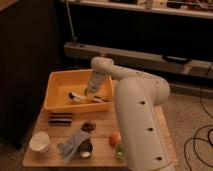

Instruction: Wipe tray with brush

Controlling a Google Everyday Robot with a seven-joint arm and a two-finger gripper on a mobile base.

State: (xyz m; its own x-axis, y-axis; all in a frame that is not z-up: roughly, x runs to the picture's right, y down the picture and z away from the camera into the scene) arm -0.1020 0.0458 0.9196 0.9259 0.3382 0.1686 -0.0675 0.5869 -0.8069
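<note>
The tool (91, 91) is down inside the tray (60, 85), meeting the brush (86, 97) at mid-handle; how wide it stands I cannot tell. The brush is held in the tool over the tray floor near the front wall. A loose hold could let it twist free; a hard push could shove the tray across the counter (101, 120).

Dark block (60, 118), white cup (40, 142), grey cloth (71, 145), orange fruit (115, 138), on wooden table (50, 130)
</note>
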